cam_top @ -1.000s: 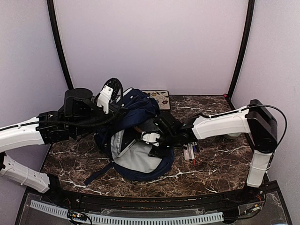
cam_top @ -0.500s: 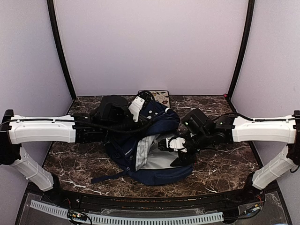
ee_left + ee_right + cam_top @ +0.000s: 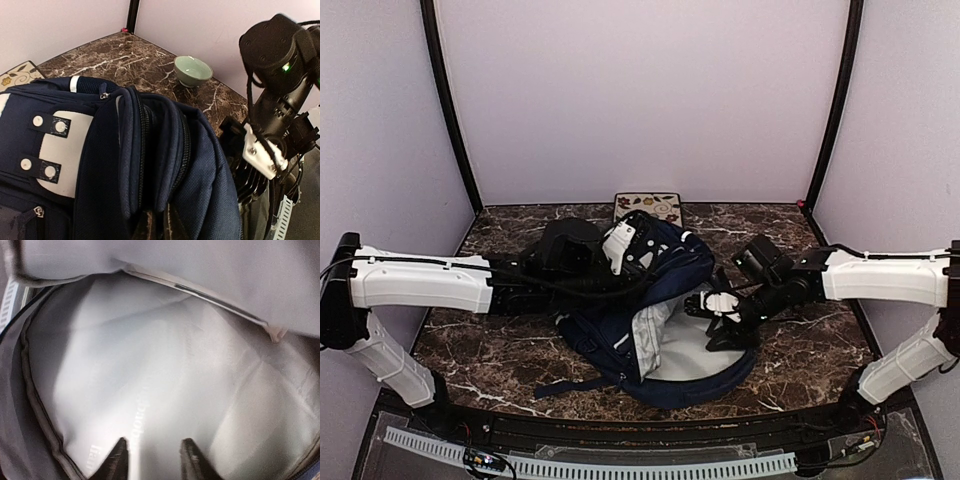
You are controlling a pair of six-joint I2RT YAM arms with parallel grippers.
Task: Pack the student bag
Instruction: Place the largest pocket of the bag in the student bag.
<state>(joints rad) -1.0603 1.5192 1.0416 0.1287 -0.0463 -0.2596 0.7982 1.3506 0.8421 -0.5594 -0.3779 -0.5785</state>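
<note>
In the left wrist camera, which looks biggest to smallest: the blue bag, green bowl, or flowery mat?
1. student bag, by far.
2-3. green bowl and flowery mat: unsure, since the bowl sits farther away and the picture edge cuts off the mat.

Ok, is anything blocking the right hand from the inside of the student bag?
Nothing visible. The right hand sits at the student bag's open mouth, and its wrist view shows only bare pale grey lining ahead of the open fingertips.
</note>
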